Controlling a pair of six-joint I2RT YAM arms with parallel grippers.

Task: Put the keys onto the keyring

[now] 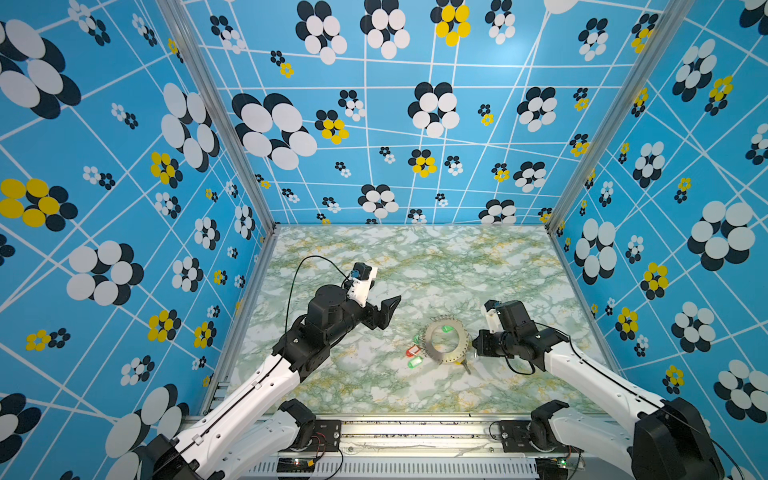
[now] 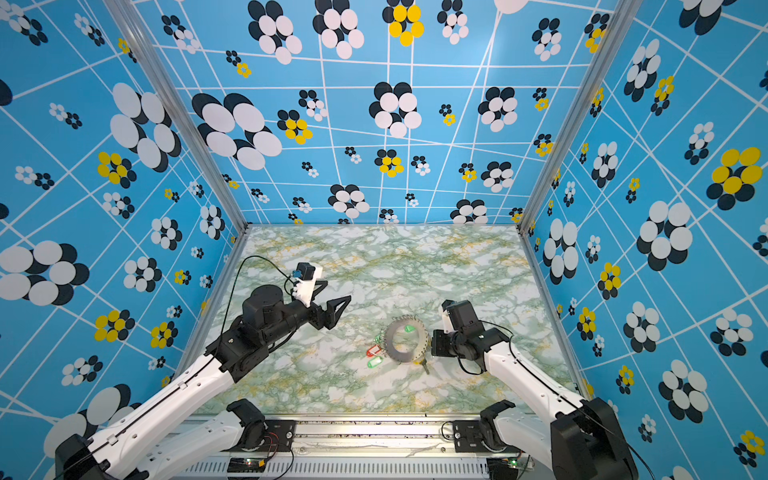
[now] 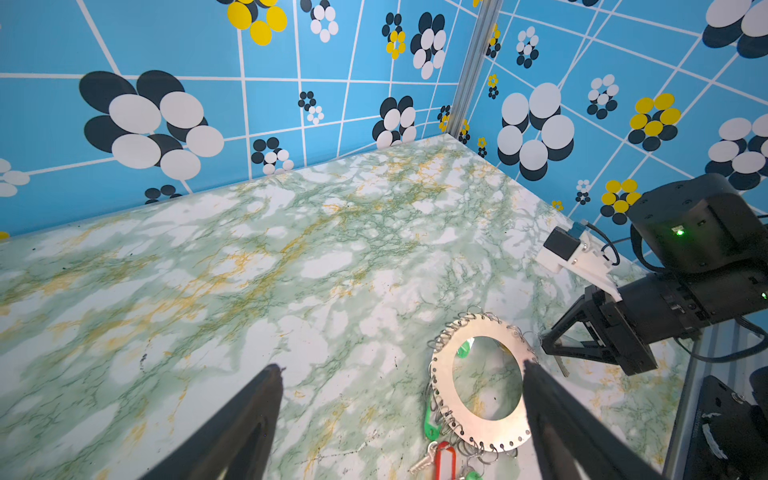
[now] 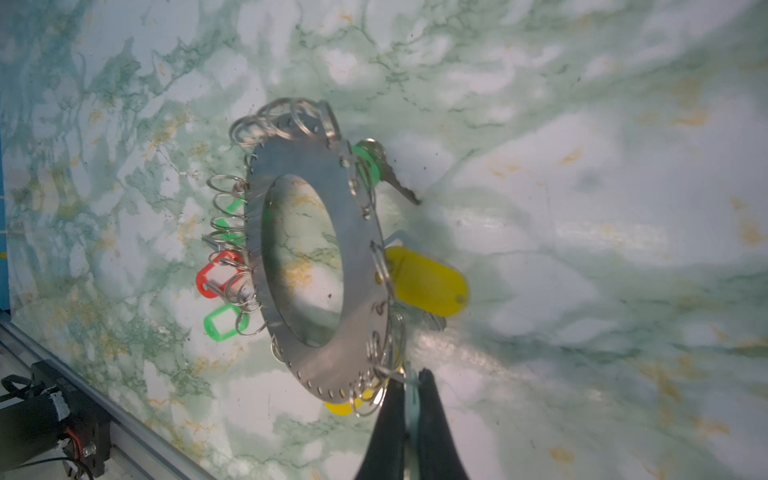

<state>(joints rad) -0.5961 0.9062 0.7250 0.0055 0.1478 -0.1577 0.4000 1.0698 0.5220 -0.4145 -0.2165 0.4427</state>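
The keyring (image 1: 433, 348) (image 2: 390, 347) (image 3: 443, 374) (image 4: 362, 249), a flat grey disc fringed with wire loops, sits mid-table. Keys hang on its loops: a red tag (image 1: 412, 351) (image 4: 211, 277), green tags (image 1: 414, 363) (image 4: 220, 322), and a blurred yellow tag (image 4: 428, 282). A green tag (image 1: 446, 329) shows through the hole. My right gripper (image 1: 474, 347) (image 4: 409, 376) is shut at the ring's rim on a thin pale tag seen edge-on. My left gripper (image 1: 386, 313) (image 2: 338, 311) (image 3: 401, 368) hangs open and empty, up and to the left of the ring.
The marble-patterned table (image 1: 374, 257) is boxed in by blue flowered walls on three sides. A metal rail (image 1: 415, 428) with both arm bases runs along the front edge. The right arm's wrist (image 3: 665, 299) sits close beside the ring.
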